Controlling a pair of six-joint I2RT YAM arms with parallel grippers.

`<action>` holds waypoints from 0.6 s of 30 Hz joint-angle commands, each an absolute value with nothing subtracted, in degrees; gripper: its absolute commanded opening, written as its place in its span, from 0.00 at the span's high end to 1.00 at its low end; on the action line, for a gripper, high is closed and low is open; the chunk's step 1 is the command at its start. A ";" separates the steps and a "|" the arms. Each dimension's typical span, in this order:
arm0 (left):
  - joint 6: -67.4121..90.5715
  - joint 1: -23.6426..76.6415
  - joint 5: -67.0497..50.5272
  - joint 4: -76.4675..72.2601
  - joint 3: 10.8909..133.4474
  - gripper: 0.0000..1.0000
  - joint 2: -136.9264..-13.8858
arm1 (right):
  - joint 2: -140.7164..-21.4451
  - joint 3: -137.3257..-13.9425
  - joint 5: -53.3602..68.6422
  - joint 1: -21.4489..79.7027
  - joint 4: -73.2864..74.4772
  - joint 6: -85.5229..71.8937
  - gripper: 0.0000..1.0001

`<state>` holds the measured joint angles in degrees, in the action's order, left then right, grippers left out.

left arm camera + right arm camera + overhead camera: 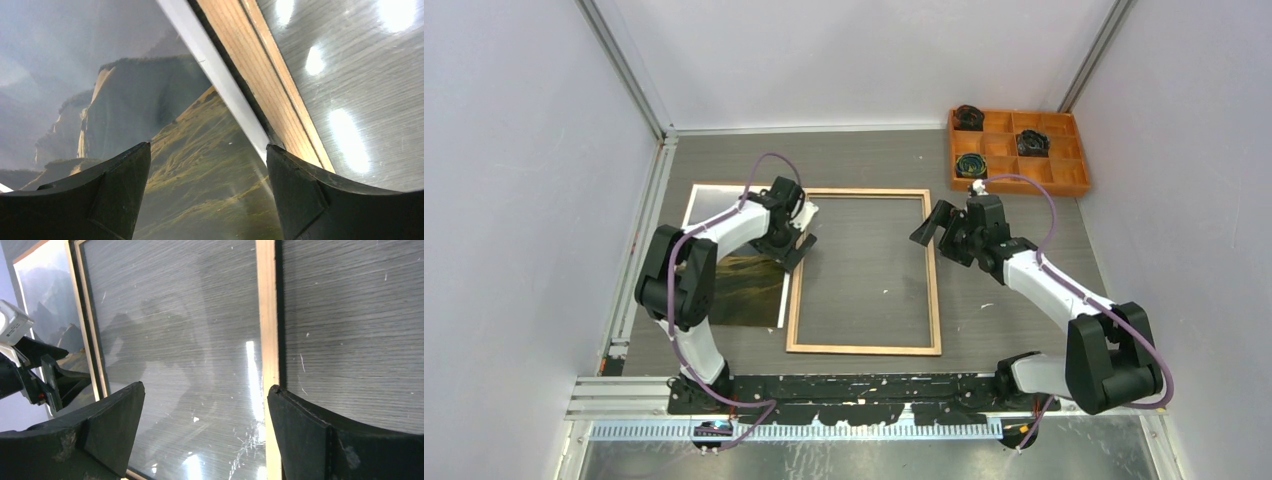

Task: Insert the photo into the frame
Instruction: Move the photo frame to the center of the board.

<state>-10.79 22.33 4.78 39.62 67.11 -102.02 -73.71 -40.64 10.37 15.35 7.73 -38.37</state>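
frame (864, 348) flat on table (1014, 200), wood back up. photo (744, 290) at its 9 o'clock, white edge just beside the left rail. left gripper (804, 235) over that seam, spread wide, grasping nothing. right gripper (929, 225) over the 3 o'clock rail, released, empty.

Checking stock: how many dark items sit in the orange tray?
3 in the tray: far-left item, mid-right item, near-left item. Its walls may hide small ones.

light: bright, even overhead | glare: blobs on frame (265, 85), wrist cams | shadows soft | L-wrist close-up soft
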 commanded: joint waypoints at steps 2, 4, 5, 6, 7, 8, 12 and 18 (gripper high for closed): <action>-9.87 24.64 4.76 39.22 71.55 0.13 -103.89 | -71.61 -40.31 11.67 15.07 7.23 -39.36 0.00; -9.93 24.69 5.04 40.16 73.40 0.13 -104.64 | -72.03 -40.33 11.69 15.09 7.90 -39.37 0.00; -10.06 24.70 5.24 40.59 74.21 0.13 -104.75 | -72.10 -40.40 11.58 15.10 8.24 -39.35 0.00; -10.21 24.70 5.27 40.75 74.80 0.13 -104.62 | -72.15 -40.41 11.36 15.06 8.49 -39.52 0.00; -10.50 24.70 5.15 40.91 75.32 0.13 -104.48 | -72.20 -40.56 11.08 15.09 8.64 -39.69 0.00; -10.62 24.70 4.92 41.12 75.67 0.13 -104.35 | -72.20 -40.98 10.70 15.16 9.03 -39.74 0.00; -10.43 24.70 3.52 41.95 78.05 0.13 -105.21 | -72.71 -43.64 7.71 18.19 10.46 -40.09 0.00; -10.06 24.61 1.85 42.63 82.37 0.12 -109.63 | -76.84 -51.27 2.17 27.53 11.76 -41.89 0.00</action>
